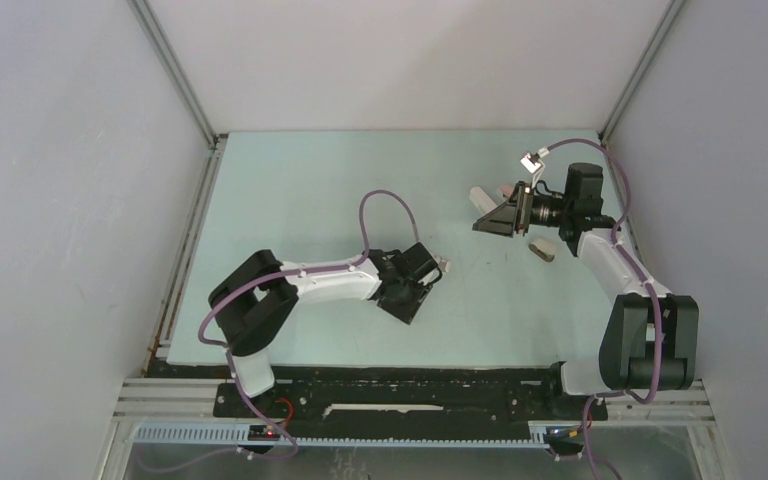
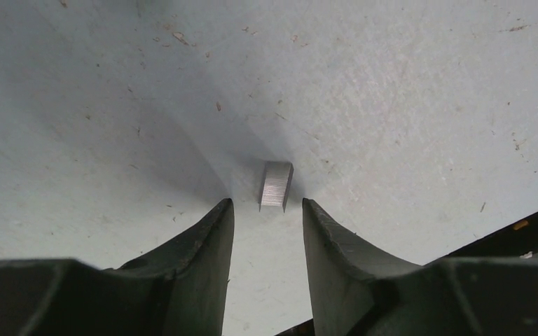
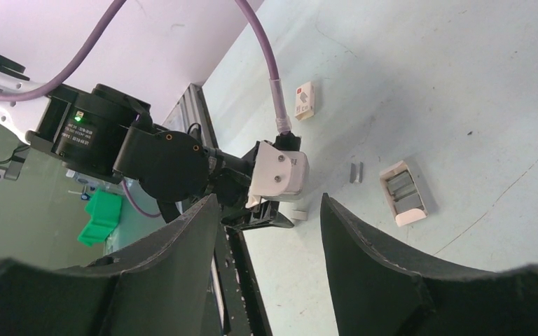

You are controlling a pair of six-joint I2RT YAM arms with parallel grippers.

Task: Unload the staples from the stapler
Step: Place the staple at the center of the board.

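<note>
The left claw (image 2: 266,204) hangs low over the pale surface (image 2: 427,84), its fingers parted only narrowly and gripping nothing. A short grey strip of staples (image 2: 276,185) stands on its legs on the surface right at the fingertips, in line with the gap, with a sliver of surface showing on either side. The right claw (image 3: 267,197) is spread wide and empty. Beyond it, off to one side, sits a small open white box (image 3: 405,194).

Pale green tabletop (image 1: 310,200), plain white walls (image 1: 400,60), aluminium corner posts (image 1: 175,70), even light
</note>
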